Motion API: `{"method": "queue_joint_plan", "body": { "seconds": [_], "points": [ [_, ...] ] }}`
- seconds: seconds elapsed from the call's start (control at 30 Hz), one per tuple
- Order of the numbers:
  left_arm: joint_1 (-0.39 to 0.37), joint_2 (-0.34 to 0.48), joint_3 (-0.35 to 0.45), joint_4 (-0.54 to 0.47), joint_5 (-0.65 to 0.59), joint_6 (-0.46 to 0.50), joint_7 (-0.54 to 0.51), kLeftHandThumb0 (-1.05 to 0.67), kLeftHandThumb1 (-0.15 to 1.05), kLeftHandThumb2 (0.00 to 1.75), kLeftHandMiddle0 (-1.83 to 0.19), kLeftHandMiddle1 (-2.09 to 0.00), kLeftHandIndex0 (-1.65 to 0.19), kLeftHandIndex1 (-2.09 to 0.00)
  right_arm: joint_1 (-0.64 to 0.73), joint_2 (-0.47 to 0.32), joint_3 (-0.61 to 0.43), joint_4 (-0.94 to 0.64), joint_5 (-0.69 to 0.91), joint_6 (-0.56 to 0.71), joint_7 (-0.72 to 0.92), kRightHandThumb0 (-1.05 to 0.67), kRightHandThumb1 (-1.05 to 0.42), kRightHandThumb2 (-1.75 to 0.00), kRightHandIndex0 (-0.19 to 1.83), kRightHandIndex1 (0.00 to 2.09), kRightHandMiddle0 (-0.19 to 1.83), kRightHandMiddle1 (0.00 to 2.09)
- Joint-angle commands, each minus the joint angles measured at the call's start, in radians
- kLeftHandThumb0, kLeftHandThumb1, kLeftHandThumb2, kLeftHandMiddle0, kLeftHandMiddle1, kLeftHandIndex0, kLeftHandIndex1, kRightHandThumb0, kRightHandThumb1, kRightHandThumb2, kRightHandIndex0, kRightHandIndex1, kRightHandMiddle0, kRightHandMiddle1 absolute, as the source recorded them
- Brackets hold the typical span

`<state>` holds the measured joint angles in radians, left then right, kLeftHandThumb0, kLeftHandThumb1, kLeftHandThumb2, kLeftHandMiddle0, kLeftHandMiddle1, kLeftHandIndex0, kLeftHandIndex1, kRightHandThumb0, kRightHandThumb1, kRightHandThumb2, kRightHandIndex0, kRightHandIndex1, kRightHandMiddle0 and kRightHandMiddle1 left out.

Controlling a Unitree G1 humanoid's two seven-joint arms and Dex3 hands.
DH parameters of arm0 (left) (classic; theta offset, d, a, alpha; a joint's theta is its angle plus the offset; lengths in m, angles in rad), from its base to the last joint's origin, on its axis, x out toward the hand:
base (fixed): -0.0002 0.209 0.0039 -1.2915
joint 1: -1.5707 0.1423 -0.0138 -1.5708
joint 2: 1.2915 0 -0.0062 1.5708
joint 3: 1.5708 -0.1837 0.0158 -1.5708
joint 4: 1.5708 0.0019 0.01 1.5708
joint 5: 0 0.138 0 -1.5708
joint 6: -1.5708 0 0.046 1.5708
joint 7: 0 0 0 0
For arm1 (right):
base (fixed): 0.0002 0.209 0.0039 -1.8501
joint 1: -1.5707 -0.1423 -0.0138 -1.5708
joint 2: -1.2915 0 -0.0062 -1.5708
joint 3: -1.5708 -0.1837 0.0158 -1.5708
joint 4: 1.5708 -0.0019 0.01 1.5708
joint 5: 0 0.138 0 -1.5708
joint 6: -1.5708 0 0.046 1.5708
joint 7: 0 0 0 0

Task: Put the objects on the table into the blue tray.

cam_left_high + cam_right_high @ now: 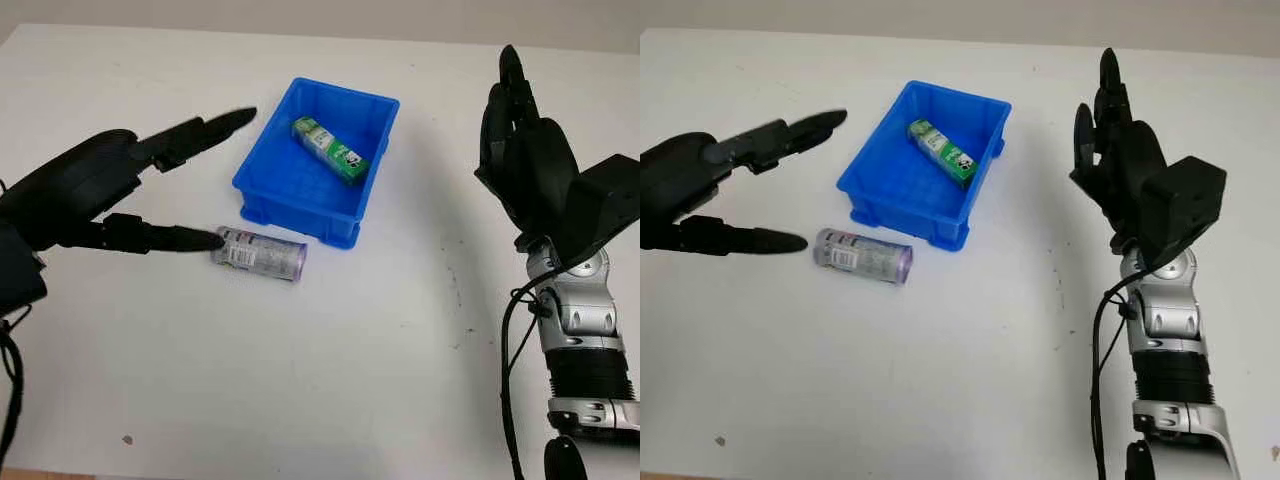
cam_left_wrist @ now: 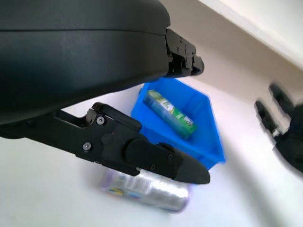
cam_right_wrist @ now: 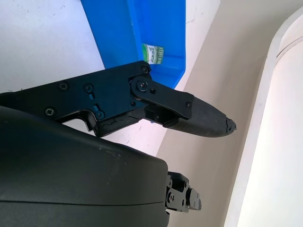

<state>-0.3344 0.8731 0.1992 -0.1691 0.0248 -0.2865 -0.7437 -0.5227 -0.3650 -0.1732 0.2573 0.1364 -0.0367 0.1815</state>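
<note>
The white desk (image 1: pixel 330 380) carries everything, its near and far edges partly cut off in the head views, and a few small dark specks on it are too small to identify. On it sits the blue tray (image 1: pixel 262 180), an open rectangular bin set at an angle, whose near inner wall is partly hidden from the head camera by its own rim. The left robot hand (image 1: pixel 110 190) comes in from the left, open and holding nothing, its upper finger reaching toward the tray's far-left corner and its lower fingertip just at the end of the can; whether that fingertip actually touches the can cannot be told from the head views, and in the left wrist view the finger covers part of the can. The right robot hand (image 1: pixel 1120 160) stands upright to the right of the tray, well apart from it, open and holding nothing; its palm faces away, so the inner side is hidden. The silver can (image 1: pixel 258 254) lies on its side on the desk just in front of the tray's near wall, its label print too blurred to read. Inside the tray lies a green carton (image 1: pixel 330 149), tilted diagonally on the tray floor; the right wrist view catches one end of it.
</note>
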Motion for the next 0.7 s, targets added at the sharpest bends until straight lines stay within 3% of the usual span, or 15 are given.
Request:
{"method": "queue_joint_plan", "body": {
  "seconds": [0.0, 0.07, 0.1, 0.17, 0.23, 0.4, 0.57, 0.6, 0.63, 0.67],
  "points": [
    [-0.029, 0.047, -0.017, -0.023, 0.022, -0.021, -0.021, -0.62, 0.86, 0.05, -0.53, -0.3, -0.49, -0.18, 0.003, 0.005, -0.009, -0.018, 0.0, 0.009, -0.005, -0.67, -1.05, -0.79, -0.19, 0.0, -0.19, 0.0],
    [-0.062, 0.085, -0.034, -0.03, 0.054, -0.03, -0.042, -0.66, 0.84, 0.06, -0.38, -1.39, -0.59, -0.16, 0.0, 0.008, -0.008, -0.023, -0.003, 0.022, -0.012, -0.68, -1.05, -0.79, -0.19, 0.0, -0.19, 0.0],
    [-0.078, 0.1, -0.042, -0.032, 0.069, -0.033, -0.048, -0.69, 0.84, 0.06, -0.46, -1.8, -0.64, -0.17, -0.001, 0.009, -0.007, -0.023, -0.004, 0.024, -0.013, -0.67, -1.05, -0.79, -0.19, 0.0, -0.19, 0.0],
    [-0.111, 0.127, -0.058, -0.042, 0.102, -0.018, -0.06, -0.73, 0.84, 0.06, -0.62, -2.03, -0.71, -0.19, -0.002, 0.011, -0.007, -0.023, -0.005, 0.028, -0.016, -0.69, -1.05, -0.78, -0.19, 0.0, -0.19, 0.0],
    [-0.137, 0.14, -0.072, -0.049, 0.119, 0.004, -0.073, -0.74, 0.84, 0.06, -0.69, -2.08, -0.74, -0.2, -0.004, 0.012, -0.007, -0.019, -0.002, 0.028, -0.013, -0.69, -1.05, -0.78, -0.19, 0.0, -0.19, 0.0],
    [-0.173, 0.14, -0.106, -0.04, 0.139, 0.021, -0.08, -0.74, 0.87, 0.06, -0.57, -2.09, -0.7, -0.2, -0.007, 0.018, -0.008, -0.022, -0.002, 0.038, -0.018, -0.69, -1.05, -0.77, -0.19, 0.0, -0.19, 0.0],
    [-0.183, 0.122, -0.13, -0.027, 0.15, 0.032, -0.067, -0.73, 0.87, 0.06, -0.63, -2.09, -0.67, -0.2, -0.01, 0.02, -0.009, -0.018, -0.002, 0.033, -0.018, -0.69, -1.05, -0.76, -0.19, 0.0, -0.19, 0.0],
    [-0.185, 0.119, -0.137, -0.026, 0.156, 0.034, -0.064, -0.73, 0.87, 0.06, -0.49, -2.08, -0.66, -0.19, -0.009, 0.02, -0.01, -0.02, -0.002, 0.036, -0.019, -0.69, -1.05, -0.76, -0.19, 0.0, -0.19, 0.0],
    [-0.186, 0.116, -0.144, -0.024, 0.162, 0.036, -0.061, -0.73, 0.89, 0.06, -0.4, -1.61, -0.65, -0.19, -0.008, 0.02, -0.01, -0.021, -0.001, 0.037, -0.018, -0.7, -1.05, -0.76, -0.19, 0.0, -0.19, 0.0],
    [-0.188, 0.112, -0.151, -0.021, 0.168, 0.036, -0.058, -0.74, 0.9, 0.06, -0.44, -1.29, -0.64, -0.18, -0.008, 0.019, -0.011, -0.022, 0.0, 0.041, -0.019, -0.7, -1.05, -0.76, -0.19, 0.0, -0.19, 0.0]
  ]
}}
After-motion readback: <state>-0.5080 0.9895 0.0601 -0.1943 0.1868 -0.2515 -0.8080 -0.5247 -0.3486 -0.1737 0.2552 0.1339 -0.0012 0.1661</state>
